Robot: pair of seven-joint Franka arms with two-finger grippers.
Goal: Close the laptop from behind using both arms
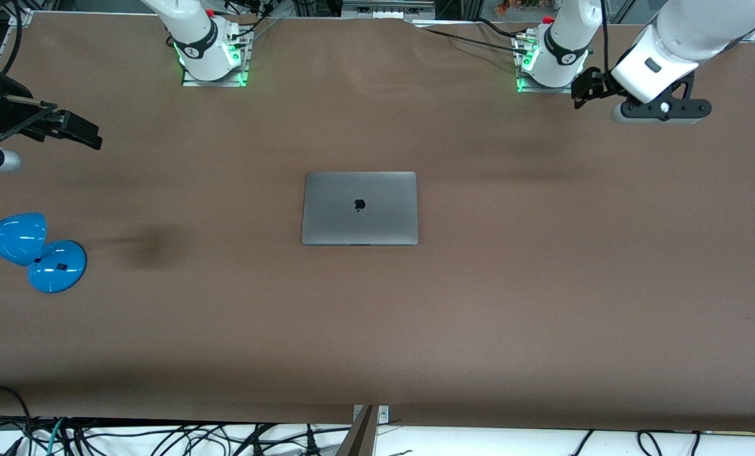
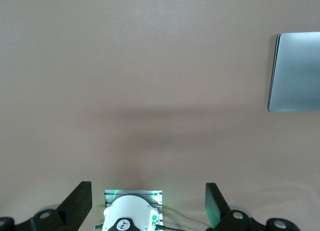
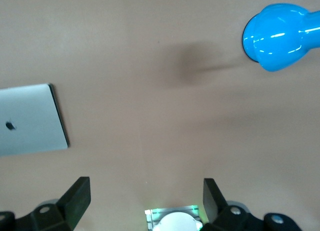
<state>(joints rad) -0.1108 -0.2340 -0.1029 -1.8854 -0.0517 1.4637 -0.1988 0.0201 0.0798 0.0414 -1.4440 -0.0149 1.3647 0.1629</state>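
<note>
Well, I see the laptop (image 1: 359,208) lying flat at the table's (image 1: 542,304) centre with its lid already down, bare brown matte surface open all around it. Its long axis runs from one arm's end of the table to the other; the black logo (image 1: 360,204) faces up on smooth grey metal with rounded corners. From the laptop, the left gripper (image 1: 591,85) hangs at about two o'clock in the front view, over the table by its own base, fingers spread and empty. The right gripper (image 1: 76,130) hangs at ten o'clock over the table's edge, likewise released. A glossy blue lamp (image 1: 32,250) sits at nine o'clock, well apart.
</note>
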